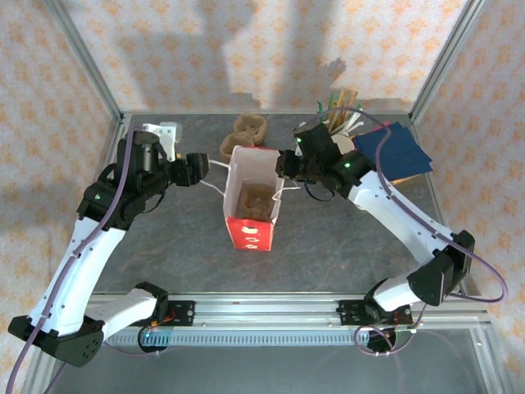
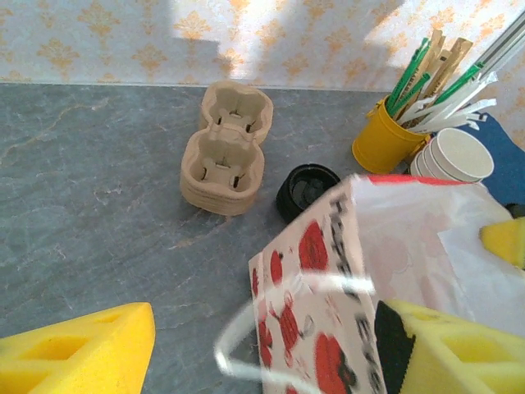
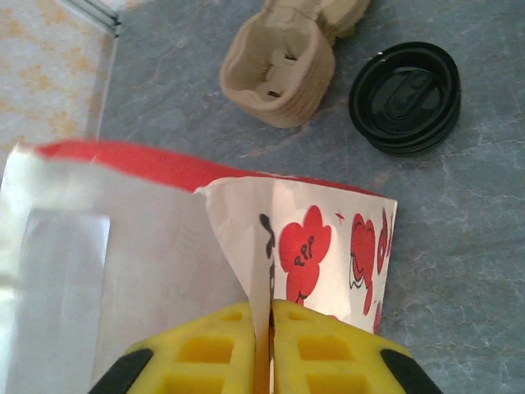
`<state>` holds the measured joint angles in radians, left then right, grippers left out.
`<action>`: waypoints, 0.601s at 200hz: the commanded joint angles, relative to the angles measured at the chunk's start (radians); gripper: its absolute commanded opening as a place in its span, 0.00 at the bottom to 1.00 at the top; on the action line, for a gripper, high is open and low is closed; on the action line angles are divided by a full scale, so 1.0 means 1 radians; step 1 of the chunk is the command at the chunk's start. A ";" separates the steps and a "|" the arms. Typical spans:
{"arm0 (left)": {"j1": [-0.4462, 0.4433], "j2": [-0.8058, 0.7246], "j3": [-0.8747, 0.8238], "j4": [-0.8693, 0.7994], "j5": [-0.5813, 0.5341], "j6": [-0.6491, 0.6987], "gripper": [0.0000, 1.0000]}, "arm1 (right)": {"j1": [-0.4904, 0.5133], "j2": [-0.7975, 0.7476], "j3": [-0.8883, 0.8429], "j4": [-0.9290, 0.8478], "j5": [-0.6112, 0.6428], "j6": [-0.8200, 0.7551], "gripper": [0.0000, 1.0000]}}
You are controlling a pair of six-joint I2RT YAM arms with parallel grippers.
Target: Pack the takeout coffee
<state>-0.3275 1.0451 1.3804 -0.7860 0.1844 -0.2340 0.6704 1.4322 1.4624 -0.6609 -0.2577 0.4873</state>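
While my right claw point(image 3: 271, 316) is clenched on the rim of the red-flowered white paper bag point(image 3: 328, 246), my left claw point(image 2: 267, 328) stands released; I judge the bag opened, with loading of the takeout coffee pending.

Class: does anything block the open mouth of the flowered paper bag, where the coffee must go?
Nothing covers the mouth of the paper bag; the right gripper pinches its rim at one side. Something brown lies inside.

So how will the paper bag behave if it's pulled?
Likely floppy: the bag has a thin wall that folds where the right gripper pinches it. Probably light, so a tug could drag or tip it, since it stands tall and open.
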 commanded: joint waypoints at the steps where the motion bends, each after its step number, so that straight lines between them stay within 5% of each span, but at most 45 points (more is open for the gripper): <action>1: -0.002 -0.006 0.042 0.048 -0.055 0.006 0.73 | 0.000 -0.073 -0.023 0.082 -0.060 -0.082 0.08; 63: -0.001 -0.046 0.034 0.092 -0.107 -0.009 0.74 | 0.042 -0.213 -0.192 0.293 -0.231 -0.196 0.04; 120: -0.001 -0.069 0.025 0.112 -0.123 -0.010 0.74 | 0.073 -0.345 -0.346 0.460 -0.258 -0.267 0.04</action>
<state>-0.3275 0.9981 1.3926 -0.7166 0.0944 -0.2375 0.7296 1.1507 1.1645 -0.3355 -0.4885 0.2779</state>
